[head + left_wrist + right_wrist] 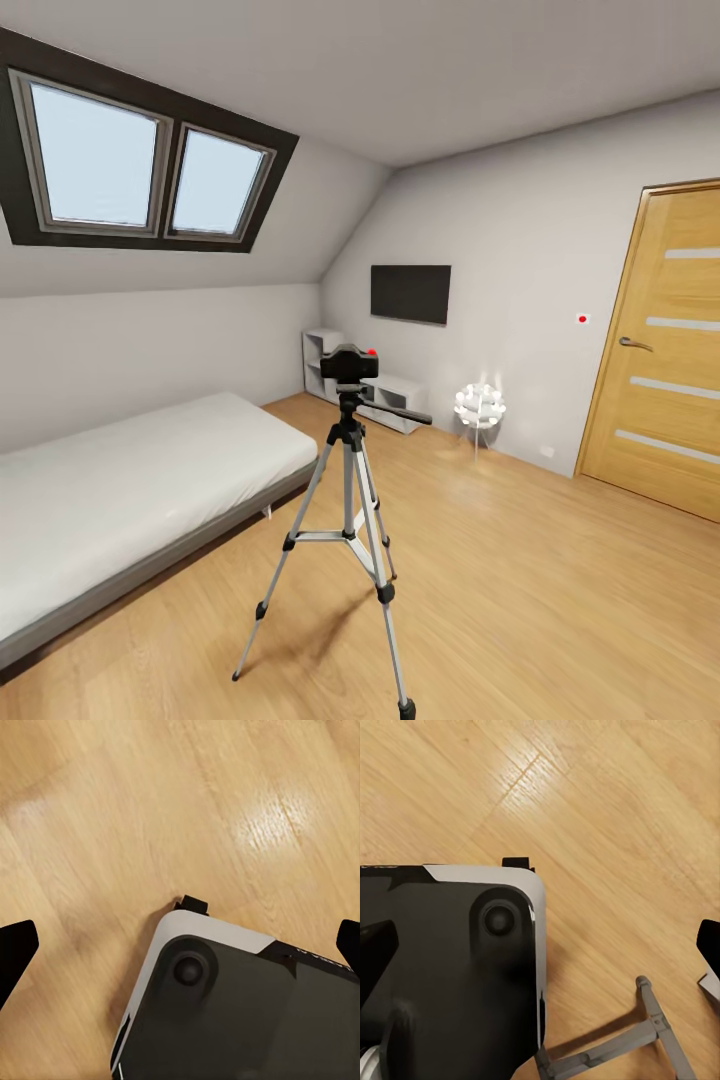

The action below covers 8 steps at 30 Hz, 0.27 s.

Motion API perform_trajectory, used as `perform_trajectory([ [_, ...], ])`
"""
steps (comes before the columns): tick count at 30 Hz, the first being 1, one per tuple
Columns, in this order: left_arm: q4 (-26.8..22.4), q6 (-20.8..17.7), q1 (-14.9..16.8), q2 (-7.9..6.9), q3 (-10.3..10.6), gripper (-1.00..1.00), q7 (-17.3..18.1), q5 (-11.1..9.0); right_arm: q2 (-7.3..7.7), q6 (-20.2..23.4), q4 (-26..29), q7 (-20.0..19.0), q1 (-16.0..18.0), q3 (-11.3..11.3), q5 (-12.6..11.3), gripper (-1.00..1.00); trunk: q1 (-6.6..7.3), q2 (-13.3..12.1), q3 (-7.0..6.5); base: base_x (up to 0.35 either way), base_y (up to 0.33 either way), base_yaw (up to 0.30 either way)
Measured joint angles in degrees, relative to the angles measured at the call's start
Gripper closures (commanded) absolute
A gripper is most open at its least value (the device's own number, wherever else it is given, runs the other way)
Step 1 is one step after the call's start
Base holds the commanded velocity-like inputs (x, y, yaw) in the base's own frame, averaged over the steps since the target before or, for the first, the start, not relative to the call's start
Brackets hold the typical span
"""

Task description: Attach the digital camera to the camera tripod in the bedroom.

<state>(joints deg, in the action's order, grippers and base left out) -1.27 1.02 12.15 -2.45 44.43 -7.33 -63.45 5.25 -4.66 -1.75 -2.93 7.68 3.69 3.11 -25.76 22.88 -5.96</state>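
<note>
Indoors, the camera (349,362) sat atop the tripod (347,520) on a light wood floor (520,600) beside a white bed (120,480). Both wrist views showed fingers (16,949) (709,945) spread wide, holding nothing. No writing was readable.

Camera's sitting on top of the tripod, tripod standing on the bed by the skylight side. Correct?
Not quite. The camera does sit on top of the tripod, but the tripod stands on the wood floor beside the bed, not on it. The head view shows this.
</note>
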Motion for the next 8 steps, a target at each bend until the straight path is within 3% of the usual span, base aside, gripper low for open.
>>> perform_trajectory([
  [8,0.0,0.0,0.0,0.01,0.2,-1.0,0.0,0.0,0.0,0.0,0.0,0.0,0.0,0.0,0.0,-1.0,0.0,0.0,0.0,0.0,0.0,0.0],
])
